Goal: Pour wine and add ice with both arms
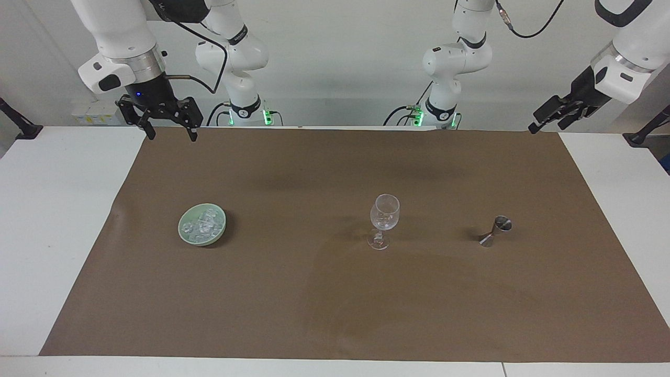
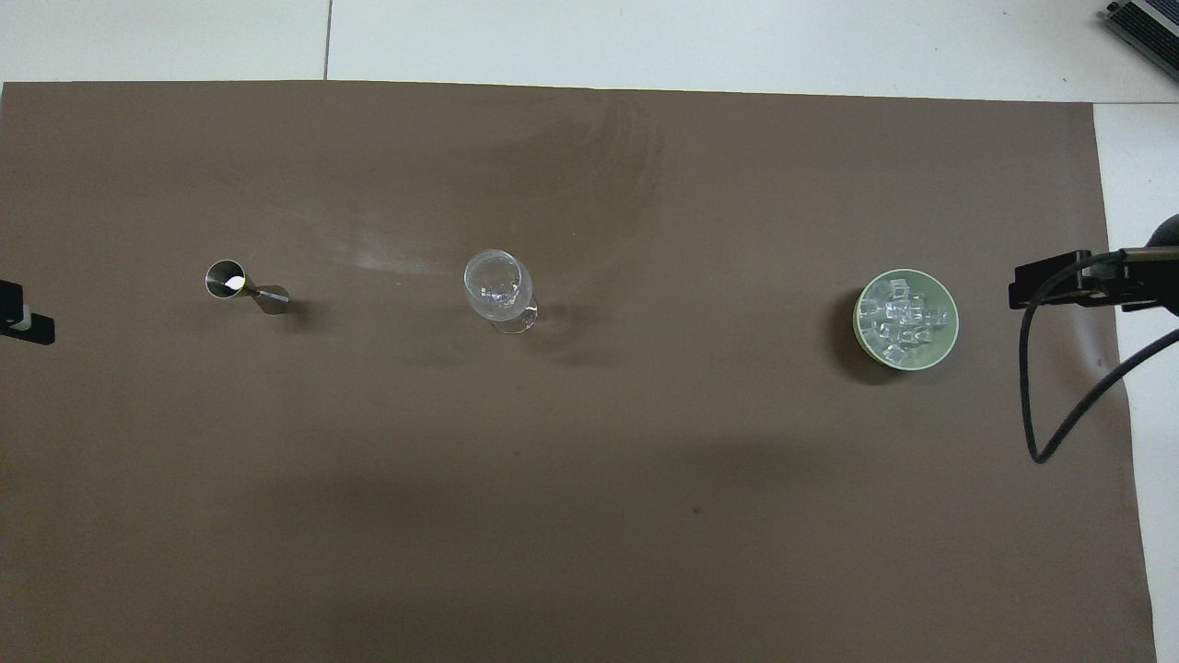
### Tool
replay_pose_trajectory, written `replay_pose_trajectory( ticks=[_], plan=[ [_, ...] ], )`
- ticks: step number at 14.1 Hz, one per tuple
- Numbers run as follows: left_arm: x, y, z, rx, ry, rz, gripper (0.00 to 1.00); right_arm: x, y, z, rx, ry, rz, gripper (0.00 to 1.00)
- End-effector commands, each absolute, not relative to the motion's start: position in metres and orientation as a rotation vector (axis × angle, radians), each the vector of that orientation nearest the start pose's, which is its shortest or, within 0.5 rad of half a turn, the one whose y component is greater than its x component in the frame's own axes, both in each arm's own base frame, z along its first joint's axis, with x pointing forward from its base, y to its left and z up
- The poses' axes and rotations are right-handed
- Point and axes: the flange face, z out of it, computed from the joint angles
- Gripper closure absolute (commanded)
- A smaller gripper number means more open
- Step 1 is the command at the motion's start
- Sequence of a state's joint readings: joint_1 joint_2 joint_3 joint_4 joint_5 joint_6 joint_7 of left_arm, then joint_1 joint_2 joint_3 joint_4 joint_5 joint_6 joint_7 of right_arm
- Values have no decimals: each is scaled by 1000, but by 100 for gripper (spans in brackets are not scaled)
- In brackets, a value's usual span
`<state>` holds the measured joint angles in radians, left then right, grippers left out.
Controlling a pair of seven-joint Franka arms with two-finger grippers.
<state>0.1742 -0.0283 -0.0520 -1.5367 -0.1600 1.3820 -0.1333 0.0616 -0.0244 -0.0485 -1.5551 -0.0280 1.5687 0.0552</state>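
A heap of small clear ice cubes (image 1: 203, 225) lies in a pale green round dish (image 1: 184, 235) toward the right arm's end of the table; the ice also shows in the overhead view (image 2: 901, 318). A clear stemmed glass (image 1: 384, 215) stands upright mid-table. A metal jigger (image 1: 496, 231) stands toward the left arm's end. My right gripper (image 1: 171, 135) hangs open and empty above the mat's edge at the right arm's end. My left gripper (image 1: 547, 127) is raised, open and empty, over the mat's edge at the left arm's end.
A brown mat (image 1: 335, 303) covers most of the white table (image 1: 47, 220). A black cable (image 2: 1041, 396) hangs from the right arm beside the dish. In the overhead view the glass (image 2: 497, 285) and the jigger (image 2: 241, 287) stand in a row with the dish (image 2: 949, 345).
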Motion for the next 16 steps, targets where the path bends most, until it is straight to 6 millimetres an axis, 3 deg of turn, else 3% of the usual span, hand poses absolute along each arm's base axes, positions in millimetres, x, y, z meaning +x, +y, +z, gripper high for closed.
replay_pose_trajectory(
  ticks=[1,6,11,13,16],
  plan=[
    [517,39,644,-3275,-419,211,0,540,5,646,-3158,88,-47,0],
    [520,39,647,-3299,-430,195,0,540,5,646,-3158,88,-47,0],
    [518,66,645,-3354,-667,230,0,540,5,646,-3158,88,-47,0],
    [520,84,633,-3383,-779,283,0,540,5,646,-3158,88,-47,0],
    [523,119,596,-3390,-1006,407,0,540,5,646,-3158,88,-47,0]
  ],
)
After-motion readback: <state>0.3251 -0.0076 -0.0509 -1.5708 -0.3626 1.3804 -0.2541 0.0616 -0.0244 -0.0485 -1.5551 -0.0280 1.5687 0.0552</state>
